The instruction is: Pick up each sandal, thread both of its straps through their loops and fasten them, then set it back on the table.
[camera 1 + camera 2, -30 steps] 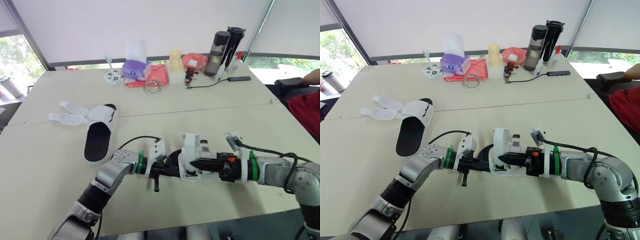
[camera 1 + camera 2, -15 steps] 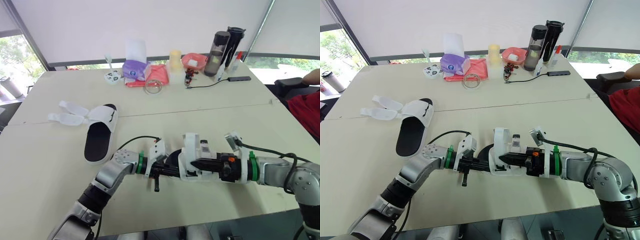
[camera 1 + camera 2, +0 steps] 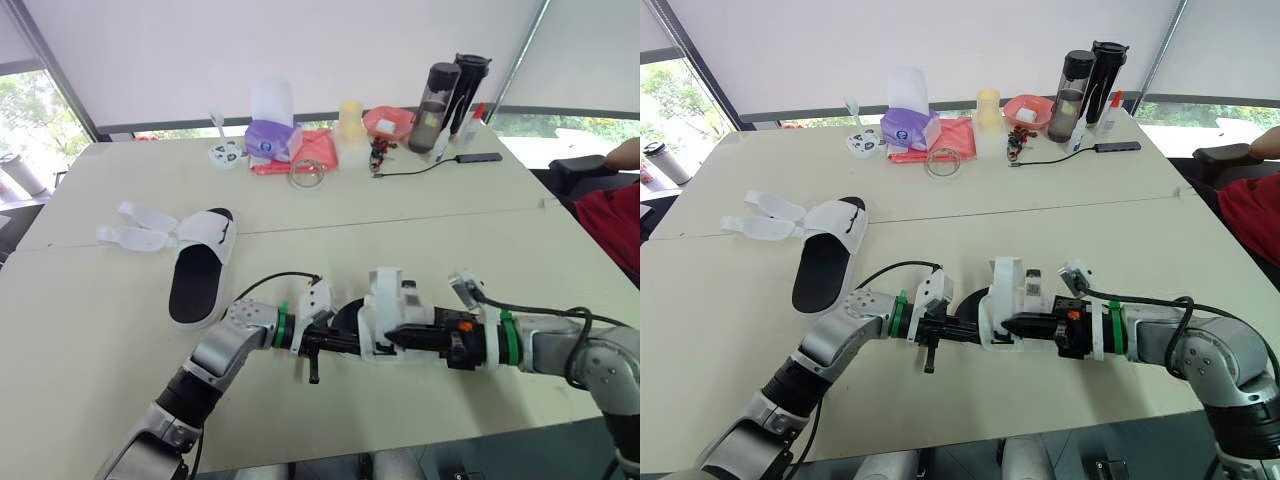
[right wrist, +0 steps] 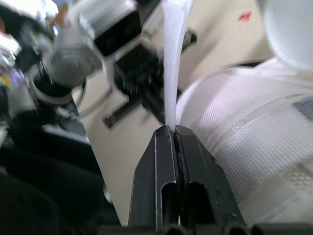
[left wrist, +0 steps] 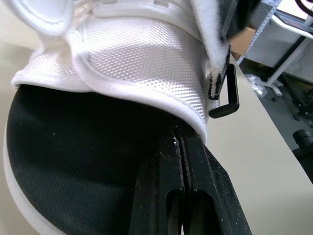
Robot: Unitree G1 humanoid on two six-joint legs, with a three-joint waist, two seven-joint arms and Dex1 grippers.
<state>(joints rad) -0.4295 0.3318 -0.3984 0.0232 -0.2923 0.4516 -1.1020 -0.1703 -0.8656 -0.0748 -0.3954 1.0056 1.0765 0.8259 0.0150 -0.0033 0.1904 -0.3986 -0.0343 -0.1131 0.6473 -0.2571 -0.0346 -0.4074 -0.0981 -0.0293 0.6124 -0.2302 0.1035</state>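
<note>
While both arms meet over the near middle of the table (image 3: 100,330), a white sandal (image 3: 385,312) w/ a black footbed is held between them, low over the surface. The left gripper (image 3: 340,343) has its fingers pressed together at the hem of the sandal's upper. The right gripper (image 4: 174,129) pinches a thin white strap (image 4: 173,58), fingers clamped tight. A black loop (image 5: 225,95) hangs at the side of the upper. A second sandal (image 3: 200,265) lies flat well to the left, straps splayed open.

Handling, as a guess: light overall, w/ a fairly stiff foam sole — good for a firm hold at the rim. The mesh upper is soft and the strap is floppy, prob. best gripped near its tip for threading.
</note>
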